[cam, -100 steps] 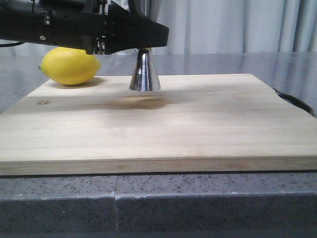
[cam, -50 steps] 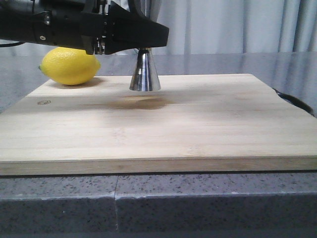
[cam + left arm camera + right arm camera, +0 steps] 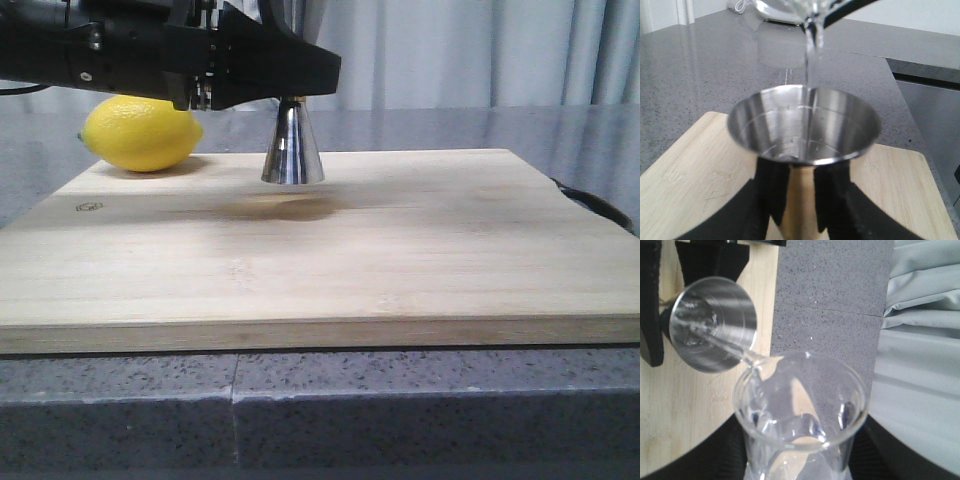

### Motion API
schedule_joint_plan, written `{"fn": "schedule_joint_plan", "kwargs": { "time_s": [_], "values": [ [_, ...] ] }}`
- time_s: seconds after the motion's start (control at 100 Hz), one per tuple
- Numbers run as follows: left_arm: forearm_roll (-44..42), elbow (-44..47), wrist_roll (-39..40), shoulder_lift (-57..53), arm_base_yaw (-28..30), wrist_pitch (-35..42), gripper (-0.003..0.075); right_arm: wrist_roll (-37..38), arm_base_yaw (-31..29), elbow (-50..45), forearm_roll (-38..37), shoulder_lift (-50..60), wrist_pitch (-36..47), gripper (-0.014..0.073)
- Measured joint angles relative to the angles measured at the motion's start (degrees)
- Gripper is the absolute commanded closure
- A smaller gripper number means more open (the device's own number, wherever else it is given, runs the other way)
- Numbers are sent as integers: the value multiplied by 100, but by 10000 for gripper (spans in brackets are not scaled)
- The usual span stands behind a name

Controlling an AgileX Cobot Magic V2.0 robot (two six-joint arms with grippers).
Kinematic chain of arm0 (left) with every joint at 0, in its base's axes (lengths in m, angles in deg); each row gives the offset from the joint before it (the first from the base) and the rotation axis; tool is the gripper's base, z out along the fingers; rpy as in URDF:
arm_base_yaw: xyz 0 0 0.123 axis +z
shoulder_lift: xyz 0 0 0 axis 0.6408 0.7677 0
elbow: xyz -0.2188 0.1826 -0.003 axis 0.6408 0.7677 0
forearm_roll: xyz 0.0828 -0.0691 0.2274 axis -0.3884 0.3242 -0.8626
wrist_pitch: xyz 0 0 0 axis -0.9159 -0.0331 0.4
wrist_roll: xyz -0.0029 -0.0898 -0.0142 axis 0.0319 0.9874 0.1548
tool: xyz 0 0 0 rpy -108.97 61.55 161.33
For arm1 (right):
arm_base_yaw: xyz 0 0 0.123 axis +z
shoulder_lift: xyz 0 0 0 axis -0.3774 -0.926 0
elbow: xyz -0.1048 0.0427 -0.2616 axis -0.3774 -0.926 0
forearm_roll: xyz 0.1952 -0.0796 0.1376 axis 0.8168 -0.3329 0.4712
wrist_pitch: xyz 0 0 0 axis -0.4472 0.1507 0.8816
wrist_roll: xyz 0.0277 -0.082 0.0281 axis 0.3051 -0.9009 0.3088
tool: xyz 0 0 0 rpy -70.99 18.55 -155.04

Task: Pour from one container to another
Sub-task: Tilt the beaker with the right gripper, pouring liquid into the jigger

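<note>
The steel jigger (image 3: 292, 150) is held upright just above the wooden board (image 3: 420, 250), and my left gripper (image 3: 288, 92) is shut on its narrow waist. In the left wrist view black fingers (image 3: 774, 190) clamp the gold-toned waist below the open cup (image 3: 802, 127). A thin stream of water (image 3: 811, 60) falls into that cup. My right gripper (image 3: 800, 462) is shut on the clear glass beaker (image 3: 800, 410), which is tilted with its lip over the jigger (image 3: 712, 322). Water remains in the beaker. The jigger's base does not touch the board.
A yellow lemon (image 3: 140, 132) lies on the board's back left corner, just behind my left arm. The board rests on a grey speckled counter (image 3: 400, 410). A dark curved object (image 3: 600, 208) lies past the board's right edge. Pale curtains hang behind.
</note>
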Motion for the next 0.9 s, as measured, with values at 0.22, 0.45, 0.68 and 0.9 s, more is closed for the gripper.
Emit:
{"fn": "schedule_joint_plan", "kwargs": {
  "time_s": [0.22,0.45,0.68,0.9],
  "values": [
    [-12,0,0,0,0,0,521,-207,0,0,-12,0,38,305],
    [-12,0,0,0,0,0,521,-361,0,0,-48,0,173,305],
    [-12,0,0,0,0,0,521,-374,0,0,-233,0,270,305],
    [-22,0,0,0,0,0,521,-383,0,0,-369,0,307,305]
  ]
}}
